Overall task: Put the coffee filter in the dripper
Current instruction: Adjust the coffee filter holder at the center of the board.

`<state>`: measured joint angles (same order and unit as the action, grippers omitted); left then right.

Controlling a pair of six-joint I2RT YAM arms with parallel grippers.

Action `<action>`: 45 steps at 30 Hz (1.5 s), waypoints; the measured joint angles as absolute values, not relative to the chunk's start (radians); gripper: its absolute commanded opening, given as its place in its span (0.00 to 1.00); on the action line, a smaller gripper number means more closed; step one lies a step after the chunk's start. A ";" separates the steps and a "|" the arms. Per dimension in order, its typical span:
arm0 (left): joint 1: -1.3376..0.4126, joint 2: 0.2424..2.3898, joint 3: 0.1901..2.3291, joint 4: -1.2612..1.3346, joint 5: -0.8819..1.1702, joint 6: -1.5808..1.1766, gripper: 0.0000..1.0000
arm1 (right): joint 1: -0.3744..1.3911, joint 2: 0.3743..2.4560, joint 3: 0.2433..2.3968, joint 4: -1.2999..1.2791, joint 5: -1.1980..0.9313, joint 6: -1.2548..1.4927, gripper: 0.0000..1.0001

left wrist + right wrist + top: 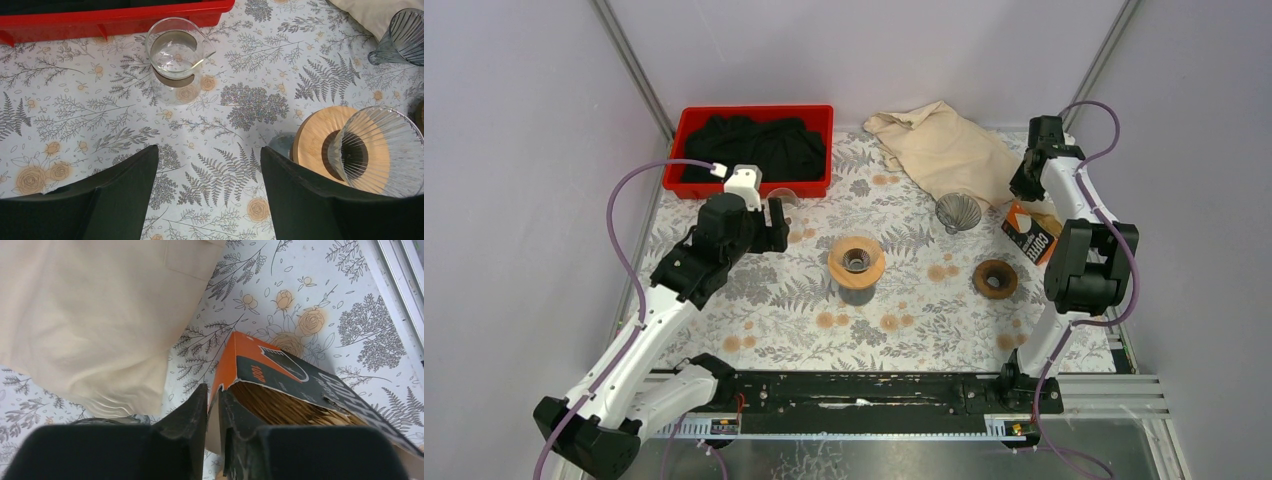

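Note:
Brown paper coffee filters (280, 407) stand packed in an orange and black box (300, 377) at the table's right side (1030, 233). My right gripper (214, 389) is shut on the box's orange side wall, one finger outside it and one inside against the filters. A clear ribbed dripper (372, 150) sits on a wooden collar (856, 262) at mid-table. A second, grey glass dripper (957, 211) lies near the cloth. My left gripper (209, 152) hangs open over the patterned table, left of the wooden collar, holding nothing.
A glass carafe (176, 52) stands in front of a red bin (754, 110) of dark cloth at the back left. A beige cloth (944, 150) lies at the back right, close to the box. A loose wooden ring (995, 279) rests right of centre.

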<state>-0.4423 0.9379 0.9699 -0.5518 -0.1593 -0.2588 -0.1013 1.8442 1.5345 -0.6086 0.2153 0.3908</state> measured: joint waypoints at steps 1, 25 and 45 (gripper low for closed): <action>-0.442 0.938 0.970 -0.552 -0.157 -0.259 0.82 | -0.101 1.844 1.534 -0.609 0.214 0.387 0.14; -0.437 0.956 0.963 -0.538 -0.095 -0.259 0.82 | -0.053 1.640 1.420 -0.707 -0.009 -0.006 0.00; -0.438 0.895 0.948 -0.522 -0.094 -0.259 0.82 | -0.034 1.605 1.318 -0.739 -0.226 -0.523 0.08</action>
<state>-0.4377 0.8948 0.9478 -0.5224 -0.0940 -0.2588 -0.0338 1.6047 1.3178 -0.7387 -0.2260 -0.5232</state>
